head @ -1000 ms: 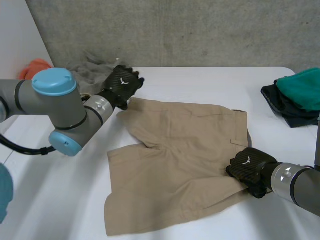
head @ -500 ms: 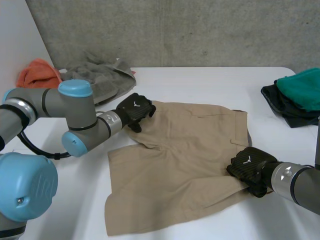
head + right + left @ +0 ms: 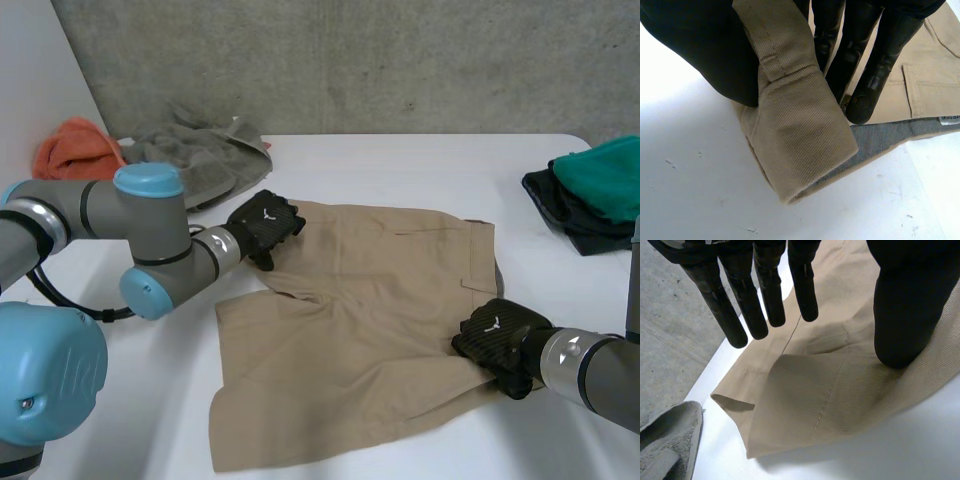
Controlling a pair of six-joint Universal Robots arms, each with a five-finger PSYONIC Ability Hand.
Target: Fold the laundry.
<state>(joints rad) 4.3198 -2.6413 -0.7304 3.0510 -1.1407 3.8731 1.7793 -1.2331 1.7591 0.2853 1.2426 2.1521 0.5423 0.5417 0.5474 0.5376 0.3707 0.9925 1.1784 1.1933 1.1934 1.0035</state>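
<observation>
Tan shorts lie rumpled mid-counter. Left hand is at their far-left corner, fingers straight and apart, thumb resting on the cloth. Right hand pinches the near waistband corner.

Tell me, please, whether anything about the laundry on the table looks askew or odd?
The tan cloth shorts are not lying flat. Their waistband corner is doubled over in the right hand, baring the grey lining. A leg-hem corner curls up off the table beside the left hand.
</observation>
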